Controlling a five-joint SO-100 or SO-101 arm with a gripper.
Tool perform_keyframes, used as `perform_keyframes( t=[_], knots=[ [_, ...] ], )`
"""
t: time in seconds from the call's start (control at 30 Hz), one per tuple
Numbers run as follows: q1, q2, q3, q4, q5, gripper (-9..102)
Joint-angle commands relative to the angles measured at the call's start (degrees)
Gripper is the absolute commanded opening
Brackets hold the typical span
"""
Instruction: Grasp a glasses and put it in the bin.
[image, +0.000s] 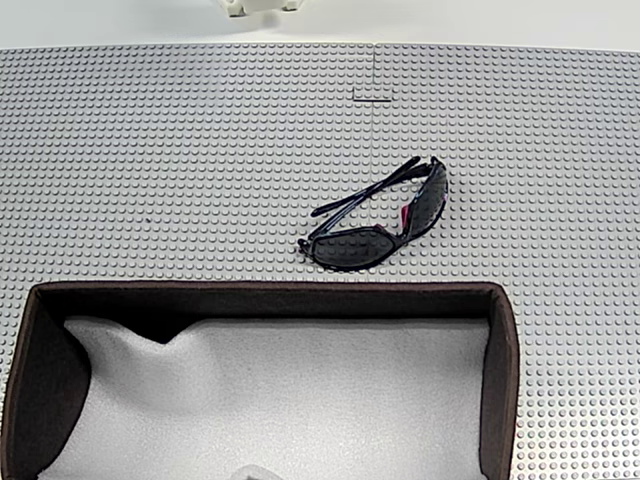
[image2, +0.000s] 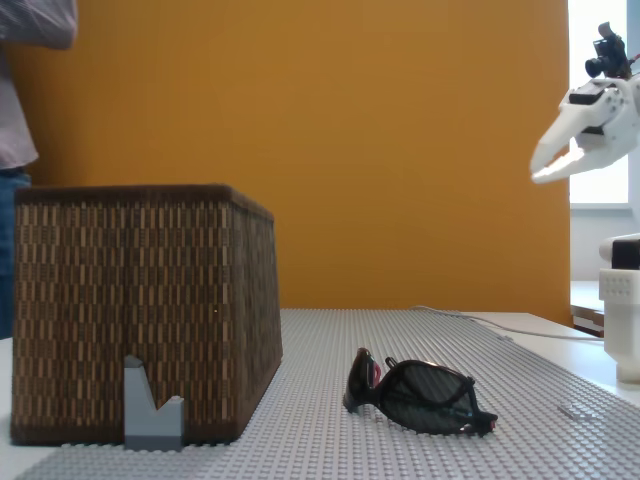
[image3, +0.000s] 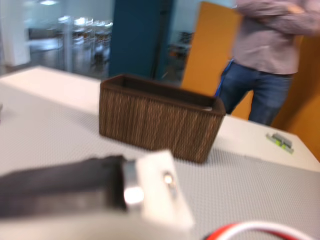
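In a fixed view from above, the bin (image: 500, 370) fills the lower part, from about 7 o'clock across to 5 o'clock. Its dark brown walls enclose a white padded lining (image: 300, 400), rumpled into a fold at the left end; nothing but that lining lies inside, apart from a small pale shape at the bottom edge that cannot be made out. Up and right of the bin's far wall, at roughly 1 o'clock from the picture's centre, the glasses (image: 385, 220) rest on the grey studded bench (image: 150, 150), close to the bin but apart from it, arms folded, a pink-red accent showing between the lenses.

In a fixed view from the side, a person (image2: 25, 100) stands at the far left behind the woven bin (image2: 140, 310), and a small grey block (image2: 152, 410) leans against the bin's front. The glasses (image2: 415, 395) lie on the bench to the right, at about 5 o'clock. At 2 o'clock the white claw (image2: 545, 165) hangs high above the bench, its fingers slightly parted and holding nothing.

In the wrist view the bin (image3: 160, 122) sits mid-picture, the person (image3: 265, 65) behind it at 1 o'clock.
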Motion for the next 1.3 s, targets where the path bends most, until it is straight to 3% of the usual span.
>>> perform_keyframes(
  t=[0.0,0.1,0.2,0.3,0.5,0.57,0.63,1.07,1.27],
  knots=[
    [-5.36,-5.98,-1.93,2.46,-0.88,0],
    [-12.04,-9.76,-2.64,0.79,1.76,9],
    [-14.24,-13.01,-2.11,-2.2,1.23,12],
    [-14.33,-16.7,-0.79,-3.87,-0.88,21],
    [-14.41,-27.6,-0.53,-10.28,-3.08,18],
    [-15.12,-29.79,0.44,-13.36,-2.46,1],
    [-15.64,-31.99,1.32,-16.26,-1.32,0],
    [-18.54,-54.14,-4.48,-26.28,0.0,22],
    [-19.6,-61.17,-6.94,-28.39,0.0,25]
  ],
)
